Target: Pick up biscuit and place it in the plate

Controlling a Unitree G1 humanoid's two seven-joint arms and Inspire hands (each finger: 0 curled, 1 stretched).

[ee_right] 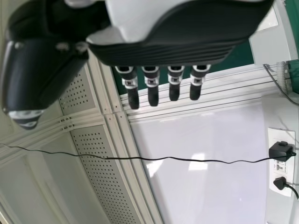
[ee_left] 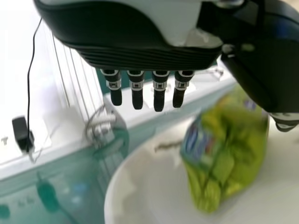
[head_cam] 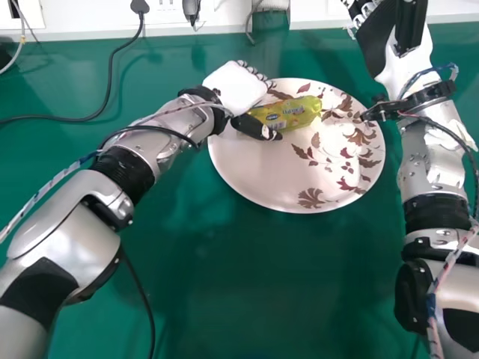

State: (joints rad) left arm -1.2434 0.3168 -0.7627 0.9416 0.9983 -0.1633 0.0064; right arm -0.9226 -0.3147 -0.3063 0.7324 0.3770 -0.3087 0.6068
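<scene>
A glossy green tabletop is bordered along its far side by a white surface, in the head view. On its farther half, right of centre, a large round white plate, patterned with reddish-brown leaves, is set flat. At left, a black cable is laid in a curve from the far edge toward the view's left side. Faint reflections are caught in the sheen.

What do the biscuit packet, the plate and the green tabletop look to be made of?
Biscuit packet: thin, shiny plastic film, judging by its creases and crumpled end.
Plate: hard and glossy, with bright glare over the leaf print; ceramic or melamine, the look leaves it open.
Tabletop: smooth, faintly reflective, perhaps laminate or coated board.
</scene>
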